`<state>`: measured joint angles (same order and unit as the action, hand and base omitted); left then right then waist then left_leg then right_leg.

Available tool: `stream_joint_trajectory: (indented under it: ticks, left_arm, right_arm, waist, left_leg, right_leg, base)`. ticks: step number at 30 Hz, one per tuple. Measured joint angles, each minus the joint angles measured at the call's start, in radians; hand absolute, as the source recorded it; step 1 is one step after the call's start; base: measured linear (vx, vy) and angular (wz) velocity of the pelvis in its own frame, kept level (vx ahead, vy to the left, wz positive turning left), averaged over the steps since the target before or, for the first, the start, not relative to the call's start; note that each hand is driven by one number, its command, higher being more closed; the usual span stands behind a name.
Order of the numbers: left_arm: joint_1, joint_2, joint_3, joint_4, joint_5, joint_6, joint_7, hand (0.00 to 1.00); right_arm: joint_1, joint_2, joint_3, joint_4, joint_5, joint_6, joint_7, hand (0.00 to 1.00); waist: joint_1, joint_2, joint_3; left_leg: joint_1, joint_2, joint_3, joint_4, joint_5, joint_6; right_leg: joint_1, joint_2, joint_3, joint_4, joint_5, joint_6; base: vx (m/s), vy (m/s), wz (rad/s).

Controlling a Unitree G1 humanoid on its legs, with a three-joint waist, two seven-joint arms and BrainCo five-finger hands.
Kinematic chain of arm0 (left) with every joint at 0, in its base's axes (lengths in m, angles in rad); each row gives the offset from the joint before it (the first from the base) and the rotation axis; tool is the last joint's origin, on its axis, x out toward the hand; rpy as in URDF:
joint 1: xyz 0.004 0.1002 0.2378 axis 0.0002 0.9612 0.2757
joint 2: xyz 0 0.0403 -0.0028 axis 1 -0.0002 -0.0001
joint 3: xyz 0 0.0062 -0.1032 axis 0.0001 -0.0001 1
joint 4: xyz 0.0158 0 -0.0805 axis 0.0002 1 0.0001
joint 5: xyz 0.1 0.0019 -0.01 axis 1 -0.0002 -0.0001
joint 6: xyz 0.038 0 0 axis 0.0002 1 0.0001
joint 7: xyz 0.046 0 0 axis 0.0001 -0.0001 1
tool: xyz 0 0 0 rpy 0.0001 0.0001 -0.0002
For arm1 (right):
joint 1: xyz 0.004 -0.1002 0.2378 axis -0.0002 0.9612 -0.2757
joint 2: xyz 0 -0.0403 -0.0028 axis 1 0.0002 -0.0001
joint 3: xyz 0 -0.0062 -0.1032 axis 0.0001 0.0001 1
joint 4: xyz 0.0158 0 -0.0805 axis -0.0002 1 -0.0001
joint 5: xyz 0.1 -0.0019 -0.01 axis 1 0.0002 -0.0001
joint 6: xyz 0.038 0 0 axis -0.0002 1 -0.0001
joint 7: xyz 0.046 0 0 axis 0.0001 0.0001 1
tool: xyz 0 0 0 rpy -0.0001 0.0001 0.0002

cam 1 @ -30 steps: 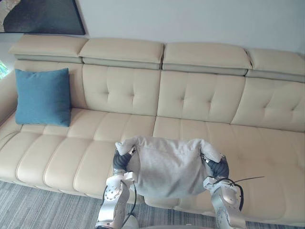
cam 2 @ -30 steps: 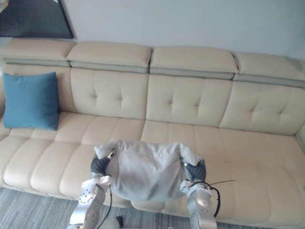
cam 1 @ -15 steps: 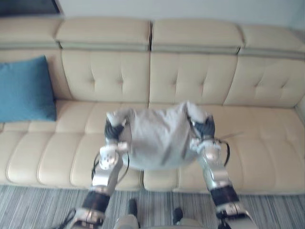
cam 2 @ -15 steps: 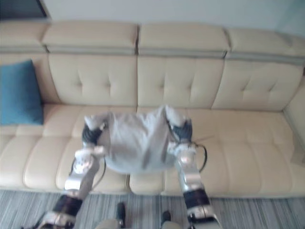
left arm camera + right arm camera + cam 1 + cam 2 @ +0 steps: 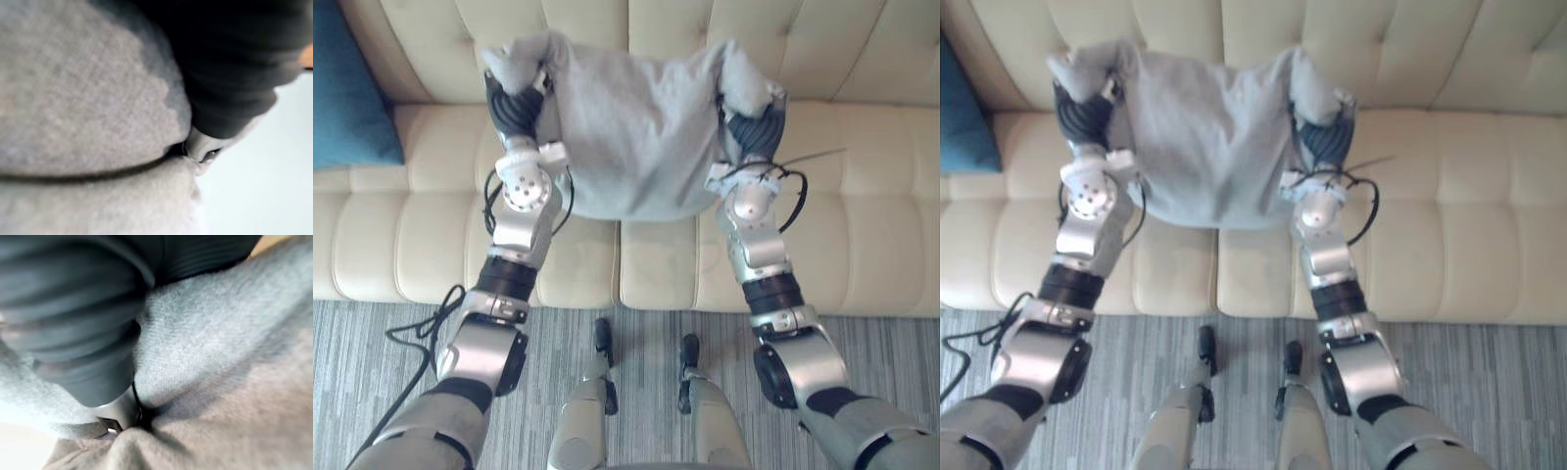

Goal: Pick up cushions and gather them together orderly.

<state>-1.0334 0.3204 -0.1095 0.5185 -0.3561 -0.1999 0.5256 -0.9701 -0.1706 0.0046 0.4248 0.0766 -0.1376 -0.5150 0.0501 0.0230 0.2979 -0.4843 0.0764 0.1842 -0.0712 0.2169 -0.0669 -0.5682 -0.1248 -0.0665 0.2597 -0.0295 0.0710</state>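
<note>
blue cushion (image 5: 342, 98): at the far left, standing on the seat and leaning on the backrest; partly cut off by the view's edge; well apart from the grey one

left hand (image 5: 514, 103): raised at the grey cushion's upper left corner, its dark ribbed cover pressed against the fabric; the cushion's corner bunches up and flops over the top of the hand; in the left wrist view we see the cover sunk into a fold of grey cloth; the hand is almost fully closed

grey cushion (image 5: 636, 127): held up between the two hands, in front of the backrest and over the seat; its two upper corners are pulled up into peaks, one at each hand; the middle hangs slack and the lower edge sags in a rounded curve; whether that edge touches the seat we cannot tell

right hand (image 5: 754, 132): at the cushion's upper right corner, level with the left hand; dark cover tight against the fabric, the corner draped over it; the right wrist view shows the cover buried in a crease of grey cloth; it is mostly closed

sofa (image 5: 862, 196): cream, with a tufted back and padded seat sections, running across the whole view behind the arms

carpet (image 5: 891, 343): grey, finely striped, in front of the sofa
</note>
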Motion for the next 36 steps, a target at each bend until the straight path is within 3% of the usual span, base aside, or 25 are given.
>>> stream_joint_trajectory:
  ticks: [2,3,8,16,20,22,27,32,36]
  left_arm:
    - [-0.019,-0.001,0.006,0.037,-0.002,-0.001,0.000,1.00]
    - [-0.020,-0.008,0.011,0.050,-0.004,-0.001,-0.001,0.00]
    - [-0.118,-0.018,0.049,0.095,-0.031,-0.029,-0.001,0.00]
    - [-0.229,0.052,0.092,0.173,-0.039,-0.019,-0.058,0.00]
    - [-0.298,0.080,0.124,0.229,-0.091,-0.010,-0.099,0.00]
    - [-0.334,0.101,0.144,0.230,-0.158,-0.011,-0.120,0.00]
    - [-0.323,0.110,0.193,0.219,-0.235,-0.012,-0.123,0.00]
    - [-0.084,0.118,0.209,0.063,-0.237,-0.030,-0.141,0.00]
    - [0.314,0.050,0.204,-0.078,-0.230,-0.029,-0.190,0.00]
  right_arm:
    - [-0.033,0.000,-0.004,0.034,0.000,0.001,-0.004,1.00]
    - [-0.045,0.000,-0.005,0.044,0.001,0.001,-0.005,0.00]
    - [-0.122,-0.029,-0.044,0.060,0.004,-0.003,-0.006,0.00]
    - [-0.267,-0.108,-0.097,0.126,0.093,-0.002,0.054,0.00]
    - [-0.341,-0.184,-0.123,0.212,0.258,-0.002,0.102,0.00]
    - [-0.359,-0.223,-0.124,0.229,0.402,-0.002,0.134,0.00]
    - [-0.356,-0.255,-0.151,0.230,0.538,-0.007,0.155,0.00]
    - [-0.157,-0.261,-0.167,0.074,0.591,-0.023,0.175,0.00]
    - [0.258,-0.209,-0.214,-0.105,0.580,-0.032,0.224,0.00]
  waist:
    - [-0.002,0.000,0.022]
    - [-0.002,0.000,0.028]
    - [-0.001,0.003,0.054]
    - [0.005,0.005,0.061]
    - [0.006,0.004,0.061]
    - [0.007,0.004,0.061]
    - [0.009,0.005,0.063]
    - [0.009,0.005,0.063]
    - [0.008,0.003,0.062]
  left_leg:
    - [-0.007,0.000,-0.002,0.000,0.003,-0.003]
    - [-0.017,0.001,-0.001,0.000,0.003,-0.003]
    - [-0.072,0.012,-0.003,0.008,0.007,-0.009]
    - [-0.127,0.016,-0.004,0.023,0.008,-0.011]
    - [-0.127,0.020,-0.012,0.025,0.009,-0.011]
    - [-0.123,0.022,-0.023,0.033,0.009,-0.011]
    - [-0.080,0.026,-0.029,0.037,0.009,-0.012]
    - [-0.019,0.027,-0.025,0.017,0.005,-0.015]
    - [0.070,0.022,-0.010,-0.004,-0.003,-0.021]
  right_leg:
    - [-0.018,0.001,0.010,0.013,0.000,0.000]
    - [-0.034,0.002,0.018,0.019,0.000,0.000]
    - [-0.089,0.005,0.020,0.030,0.000,0.000]
    - [-0.145,0.004,0.017,0.052,0.002,-0.003]
    - [-0.134,0.003,-0.006,0.051,0.002,-0.003]
    - [-0.120,0.003,-0.019,0.051,0.002,-0.003]
    - [-0.067,0.003,-0.036,0.046,-0.001,-0.007]
    - [-0.019,0.004,-0.034,0.053,-0.022,-0.019]
    - [0.049,0.002,-0.022,0.065,-0.048,-0.016]
  base:
    - [0.01,-0.024,-0.10]
    - [0.03,-0.029,-0.15]
    - [0.01,-0.006,-0.02]
    - [0.00,0.000,0.00]
    - [0.03,-0.015,0.09]
    - [0.05,-0.028,0.14]
    - [0.03,-0.029,0.07]
    - [0.02,-0.041,-0.01]
    - [0.06,-0.045,-0.05]
